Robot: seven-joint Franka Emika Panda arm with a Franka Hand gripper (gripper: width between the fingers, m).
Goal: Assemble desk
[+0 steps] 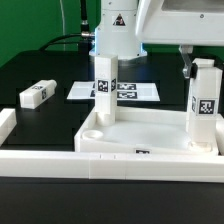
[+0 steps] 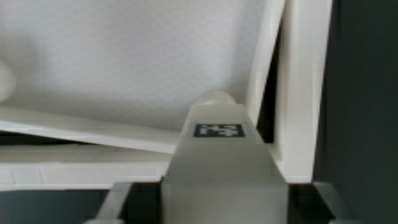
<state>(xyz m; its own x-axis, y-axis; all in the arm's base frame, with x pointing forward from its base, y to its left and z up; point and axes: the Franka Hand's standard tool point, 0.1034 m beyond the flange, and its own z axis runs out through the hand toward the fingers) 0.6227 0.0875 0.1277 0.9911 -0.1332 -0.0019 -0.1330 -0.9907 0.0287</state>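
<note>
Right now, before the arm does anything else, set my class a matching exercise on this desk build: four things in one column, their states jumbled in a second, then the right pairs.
Column A
1. tabletop leg at the exterior view's left
2. tabletop leg at the exterior view's right
3. leg off the tabletop
4. marker board

Column B
a. lying on its side on the black table
b. upright, its top in the claw
c. upright, nothing touching its top
d. flat behind the tabletop, showing several tags

Pairs: 1-c, 2-b, 3-a, 4-d
</note>
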